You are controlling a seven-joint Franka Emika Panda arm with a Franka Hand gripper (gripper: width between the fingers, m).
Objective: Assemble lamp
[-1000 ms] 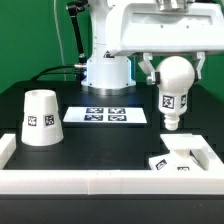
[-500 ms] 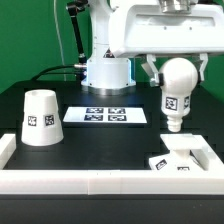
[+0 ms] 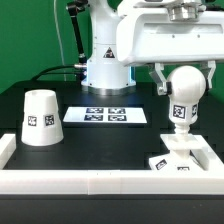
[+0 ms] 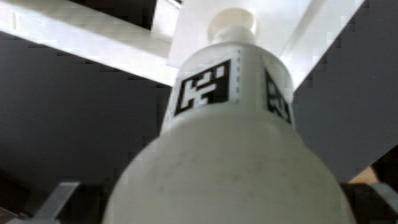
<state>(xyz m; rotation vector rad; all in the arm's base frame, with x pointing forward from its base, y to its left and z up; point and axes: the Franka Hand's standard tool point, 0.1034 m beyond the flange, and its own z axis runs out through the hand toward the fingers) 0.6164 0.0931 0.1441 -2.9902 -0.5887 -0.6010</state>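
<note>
My gripper (image 3: 183, 82) is shut on the white ball bulb (image 3: 184, 97) and holds it upright, stem down, above the flat square base (image 3: 184, 157) at the exterior view's right front. The stem tip hangs just above the base; I cannot tell whether they touch. In the wrist view the bulb (image 4: 222, 150) fills the picture, its tagged stem pointing down at the white base (image 4: 107, 45). The fingers (image 4: 54, 200) show only as grey slivers beside the bulb. The tapered shade (image 3: 41, 117) stands on the table at the exterior view's left.
The marker board (image 3: 107, 115) lies in the middle of the black table. A white rail (image 3: 100, 182) runs along the front edge and turns up both sides. The robot's base (image 3: 107, 70) stands behind the marker board.
The gripper with the bulb has moved toward the exterior view's right and slightly down, now standing over the base. The shade and base have not moved.
</note>
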